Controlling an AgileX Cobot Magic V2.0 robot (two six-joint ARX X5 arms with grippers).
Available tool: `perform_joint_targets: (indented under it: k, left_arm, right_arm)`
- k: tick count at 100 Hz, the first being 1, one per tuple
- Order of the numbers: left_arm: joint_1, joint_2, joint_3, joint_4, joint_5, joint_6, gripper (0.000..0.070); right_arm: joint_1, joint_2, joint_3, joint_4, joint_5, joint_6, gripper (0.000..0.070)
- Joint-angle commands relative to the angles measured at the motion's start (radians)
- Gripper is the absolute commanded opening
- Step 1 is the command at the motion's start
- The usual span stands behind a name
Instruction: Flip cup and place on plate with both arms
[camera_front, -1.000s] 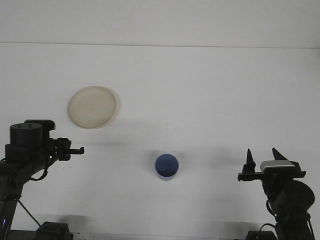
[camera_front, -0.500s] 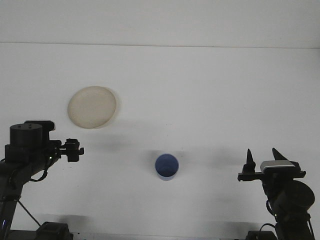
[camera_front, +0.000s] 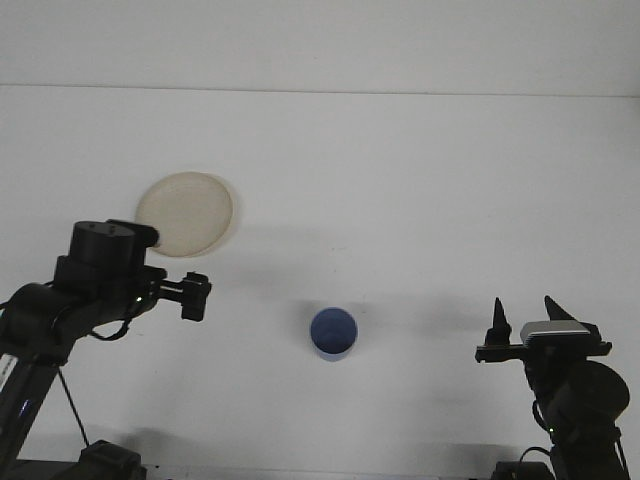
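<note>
A small blue cup (camera_front: 333, 333) stands on the white table (camera_front: 400, 200) near the front centre; from above I cannot tell which end is up. A round beige plate (camera_front: 185, 213) lies at the left, further back. My left gripper (camera_front: 195, 297) hovers left of the cup and just below the plate, pointing right with its fingers apart and nothing between them. My right gripper (camera_front: 525, 318) stays at the front right, well away from the cup, open, its two dark fingertips pointing up.
The table's far edge runs along a pale wall (camera_front: 320, 40) at the top. The left arm's body (camera_front: 100, 265) overlaps the plate's lower left rim in this view.
The left arm has swung right and forward toward the cup, and its fingers have spread. The right arm, cup and plate have not moved.
</note>
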Motion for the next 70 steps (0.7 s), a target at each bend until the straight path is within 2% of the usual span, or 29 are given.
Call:
perform_joint_targets:
  k: [1,34,70]
  left_arm:
    - [-0.066,0.063,0.053,0.006,0.006,-0.018,0.0611]
    - [-0.332,0.390,0.238,0.005,0.006,-0.012,0.0612]
    - [-0.459,0.589,0.258,0.016,0.006,0.018,0.0612]
  right_arm:
    - [0.001,0.003,0.008,0.013,0.002,-0.008,0.0515]
    - [0.001,0.003,0.008,0.013,0.002,-0.008,0.0515]
    - [0.001,0.003,0.008,0.012,0.002,-0.008,0.0515]
